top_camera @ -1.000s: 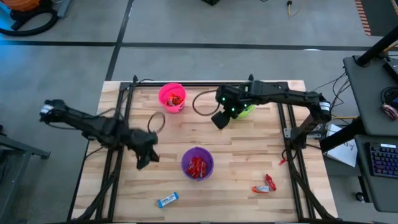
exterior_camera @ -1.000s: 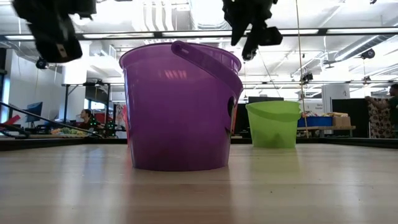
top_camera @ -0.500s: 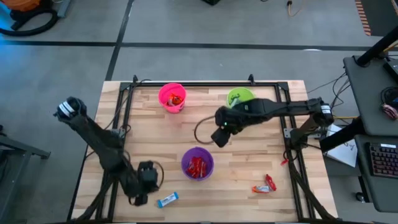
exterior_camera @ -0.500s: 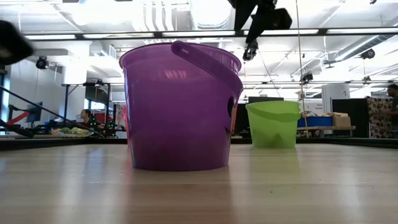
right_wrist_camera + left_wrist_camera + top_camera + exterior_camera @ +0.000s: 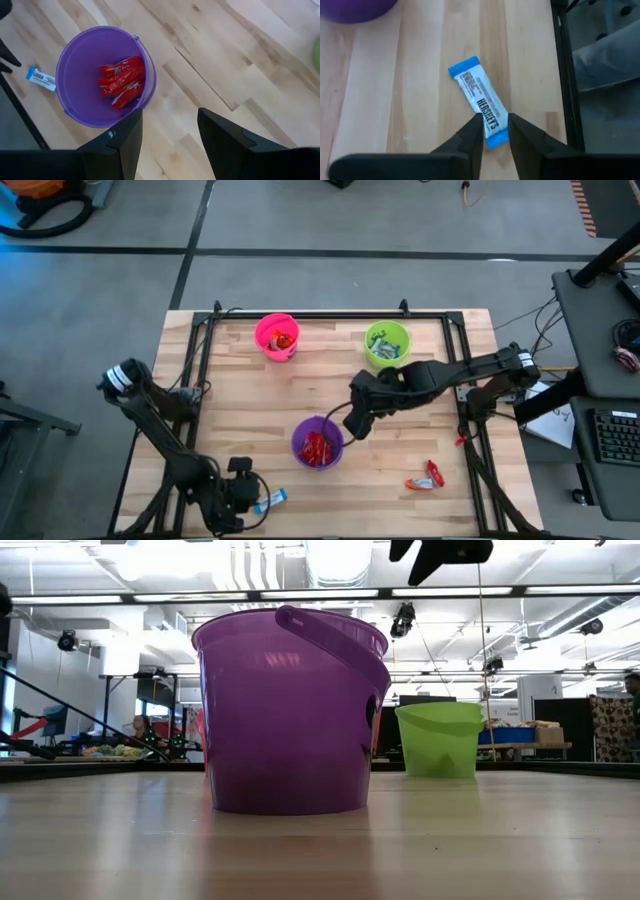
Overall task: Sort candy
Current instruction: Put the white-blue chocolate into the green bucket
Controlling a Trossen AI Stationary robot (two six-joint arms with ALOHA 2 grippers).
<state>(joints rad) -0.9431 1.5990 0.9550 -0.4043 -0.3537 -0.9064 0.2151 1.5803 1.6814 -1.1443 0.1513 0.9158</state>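
While its two fingers (image 5: 470,137) stand a narrow gap apart over one end of the blue-and-white candy (image 5: 480,101), the left gripper (image 5: 493,131) sits low at the table's (image 5: 250,410) near-left edge; whether the tips touch the wrapper I cannot tell, and the bar lies flat on the wood. From above, that gripper (image 5: 243,496) shows just beside the same candy (image 5: 270,501), with its arm reaching in from the left side. The right gripper (image 5: 167,125) hangs empty with its fingers partly open, above the table just beside the purple cup (image 5: 102,75), which holds red candies (image 5: 122,80). Seen from above, this gripper (image 5: 355,423) is near the purple cup (image 5: 318,443), between it and the green cup (image 5: 387,343). A pink cup (image 5: 277,336) stands at the far side with red candy inside, and the green cup holds blue-and-white pieces. Two more wrapped candies (image 5: 425,478), red and orange, lie loose near the near-right edge, well apart from both grippers.
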